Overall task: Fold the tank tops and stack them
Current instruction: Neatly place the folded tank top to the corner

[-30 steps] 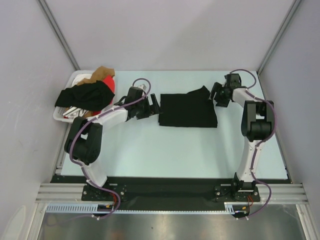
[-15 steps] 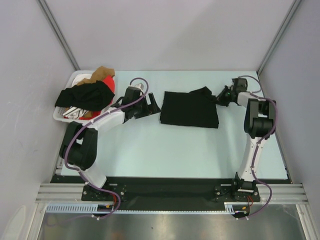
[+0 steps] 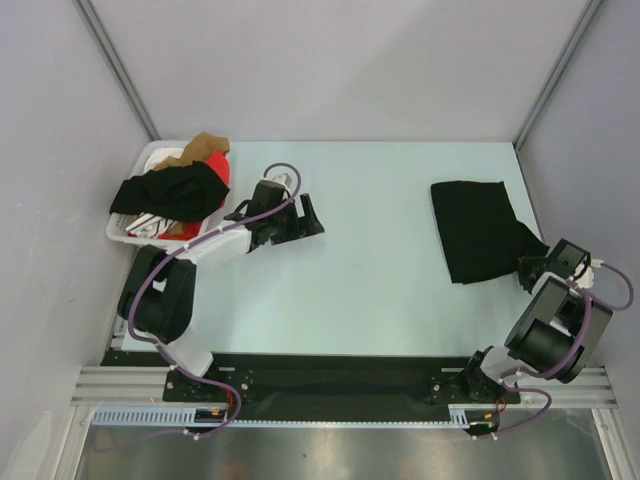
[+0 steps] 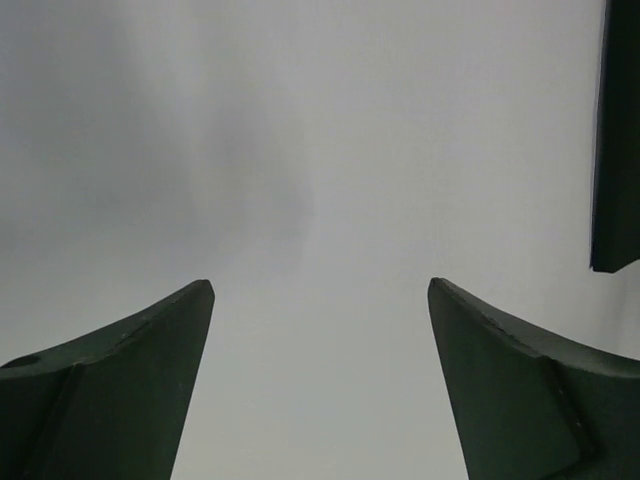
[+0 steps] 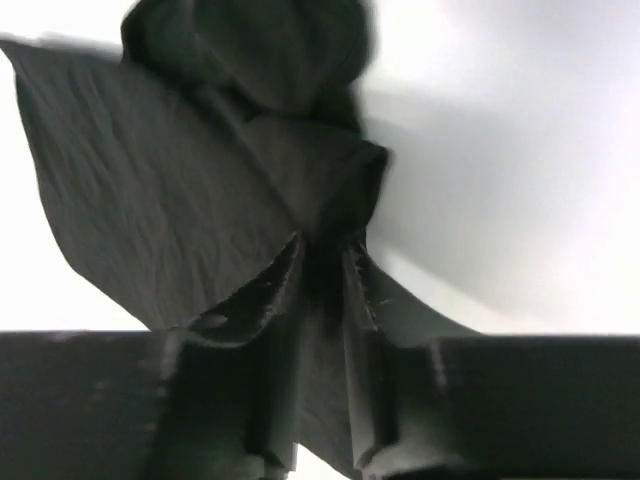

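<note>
Since the right gripper is only pinching a bunched corner of the black top, my worry is that thin bit of cloth slipping out if it tugs any harder. The fold could also get dragged out of shape, because the rest lies flat on the table and would rub. The wrist view shows the jaws nearly together with fabric wedged between them. That arm is folded back tight on itself at about 4 o'clock, elbow close to its base, wrist pointing toward 10 o'clock at the cloth, so not much reach left in that pose imo. The black top itself sits at 3 o'clock, near the table's edge. Further out, the left gripper hovers around 11 o'clock, spread wide and holding nothing, arm stretched forward. Past it at 10 o'clock, the red top is in the basket among other clothes.
</note>
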{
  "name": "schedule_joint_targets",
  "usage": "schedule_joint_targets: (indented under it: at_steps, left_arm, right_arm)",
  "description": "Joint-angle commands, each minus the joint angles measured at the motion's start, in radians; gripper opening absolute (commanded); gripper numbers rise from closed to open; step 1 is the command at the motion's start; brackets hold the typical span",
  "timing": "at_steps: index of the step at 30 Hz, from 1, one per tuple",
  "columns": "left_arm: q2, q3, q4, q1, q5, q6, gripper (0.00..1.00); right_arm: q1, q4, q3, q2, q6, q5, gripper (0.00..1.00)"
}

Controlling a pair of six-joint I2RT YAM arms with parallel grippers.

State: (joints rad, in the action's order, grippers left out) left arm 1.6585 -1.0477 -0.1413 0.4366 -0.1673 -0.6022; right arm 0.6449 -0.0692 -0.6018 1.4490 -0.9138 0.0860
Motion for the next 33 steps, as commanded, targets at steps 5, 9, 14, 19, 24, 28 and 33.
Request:
schedule_joint_targets:
  at_steps: [5,9,14,19,24,28,33]
  left_arm:
    - [-0.098,0.025,-0.004,0.014,0.038,0.007,0.94]
    - [-0.154,0.034,-0.033,0.011,0.095,-0.002,0.95]
    - [-0.206,-0.026,-0.158,0.007,0.231,0.002,0.96]
    - [-0.258,-0.096,-0.265,-0.033,0.342,0.021,0.98]
    - [-0.253,-0.199,-0.381,-0.174,0.408,0.044,0.98]
    - [-0.23,-0.329,-0.506,-0.26,0.529,0.058,1.0]
    - [-0.204,-0.423,-0.56,-0.43,0.503,0.05,1.0]
  right_arm:
    - [0.079,0.097,-0.056,0.033,0.001,-0.017,0.74]
    - [0.079,0.172,-0.03,-0.172,0.026,-0.157,0.86]
    - [-0.034,0.425,-0.137,-0.378,0.099,-0.417,1.0]
    - [-0.105,0.473,-0.188,-0.535,0.154,-0.37,0.97]
    - [-0.353,0.44,-0.207,-0.547,0.222,-0.31,0.91]
    - [-0.522,0.424,-0.222,-0.487,0.262,-0.302,0.91]
    - [-0.712,0.381,-0.216,-0.398,0.274,-0.302,0.91]
